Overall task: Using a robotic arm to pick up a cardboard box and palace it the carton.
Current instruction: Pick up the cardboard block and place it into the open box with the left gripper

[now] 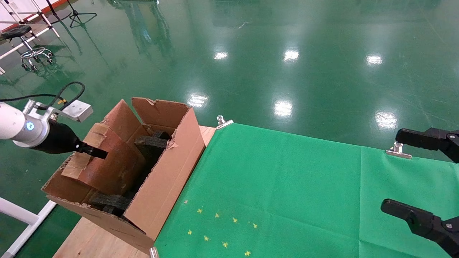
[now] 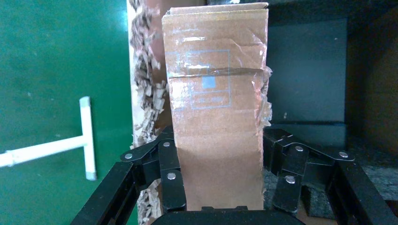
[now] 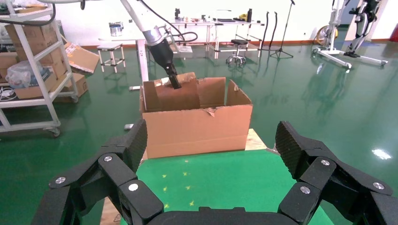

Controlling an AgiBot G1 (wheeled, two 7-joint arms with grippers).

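One cardboard box, one carton

- Glossy green floor fills the upper head view, with bright ceiling-light reflections.
- Wheeled black stool at upper left; tripod stand beside it.
- Right wrist view: white wall at top, long tables, metal shelving with boxes at left.
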